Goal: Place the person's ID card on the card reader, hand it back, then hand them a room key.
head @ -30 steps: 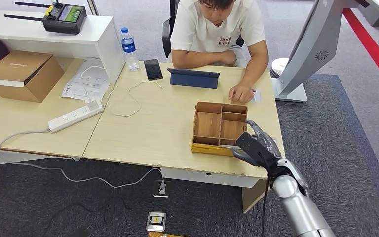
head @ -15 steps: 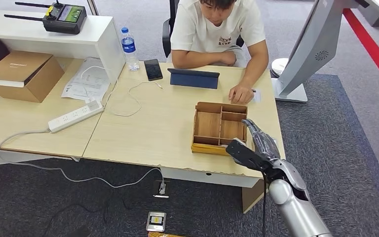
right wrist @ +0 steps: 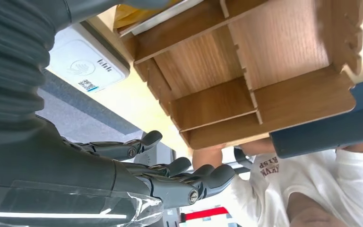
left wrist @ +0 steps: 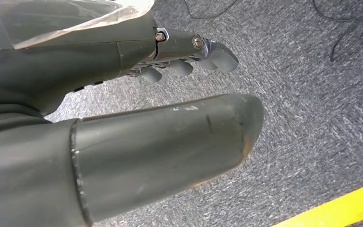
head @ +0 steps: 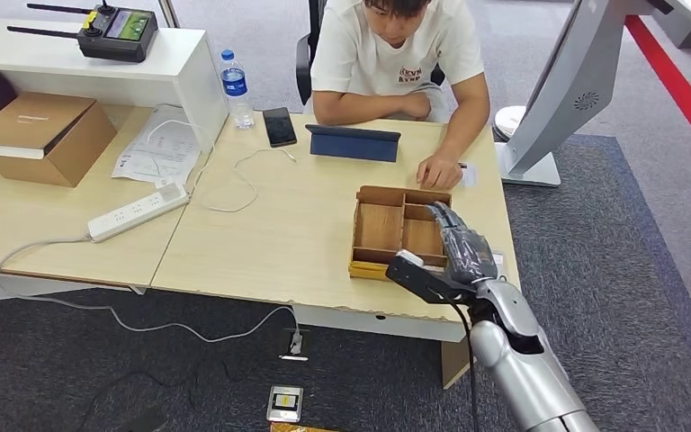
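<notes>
My right hand point(head: 454, 256) hovers over the near right corner of the wooden divided tray point(head: 380, 227), fingers spread, thumb pointing left, nothing in it. The right wrist view shows this hand point(right wrist: 160, 175) beside the tray point(right wrist: 246, 71), with the white card reader point(right wrist: 87, 66) lying on the table next to it. Something yellowish point(right wrist: 137, 7) lies along the outside of the tray's near edge. Across the table, the person's hand point(head: 438, 171) rests by a small white card point(head: 466, 173). My left hand point(left wrist: 123, 132) hangs over grey carpet, holding nothing, thumb apart from the fingers.
A dark blue tablet point(head: 354, 142), a phone point(head: 279, 126) and a water bottle point(head: 235, 87) sit at the table's far side. A power strip point(head: 138, 211) with loose cable and a cardboard box point(head: 40, 135) lie to the left. A white stand point(head: 558, 99) rises at the right.
My right hand has moved a little left and up, still at the tray's near right corner, with the thumb swinging out to the left. The person has stayed still.
</notes>
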Robot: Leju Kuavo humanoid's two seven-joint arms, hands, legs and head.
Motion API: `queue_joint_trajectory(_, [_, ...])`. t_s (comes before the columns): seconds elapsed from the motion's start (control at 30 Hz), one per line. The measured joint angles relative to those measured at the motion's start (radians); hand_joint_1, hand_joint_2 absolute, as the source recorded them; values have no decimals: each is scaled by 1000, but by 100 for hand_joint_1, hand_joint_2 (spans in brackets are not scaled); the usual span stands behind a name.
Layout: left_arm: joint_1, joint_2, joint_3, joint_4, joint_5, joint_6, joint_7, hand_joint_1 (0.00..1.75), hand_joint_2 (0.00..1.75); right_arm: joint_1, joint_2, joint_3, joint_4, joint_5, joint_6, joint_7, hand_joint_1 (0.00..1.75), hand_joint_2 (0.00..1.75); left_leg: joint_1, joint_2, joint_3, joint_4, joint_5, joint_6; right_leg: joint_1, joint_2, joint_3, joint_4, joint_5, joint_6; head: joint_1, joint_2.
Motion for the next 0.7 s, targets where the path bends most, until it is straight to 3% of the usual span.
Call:
queue_joint_trajectory(0.5, [0, 0, -1, 0, -5, 11, 6, 0, 0, 2, 8, 17, 43, -5, 46, -40, 0, 175, 0, 0, 0, 0, 0, 0, 0, 0, 0, 0, 0, 0, 0, 0])
queue_joint_trajectory(0.7, [0, -1, -3, 0, -5, 13, 8, 0, 0, 8, 5, 24, 42, 102, -33, 1, 0, 175, 0, 0, 0, 0, 0, 0, 0, 0, 0, 0, 0, 0, 0, 0])
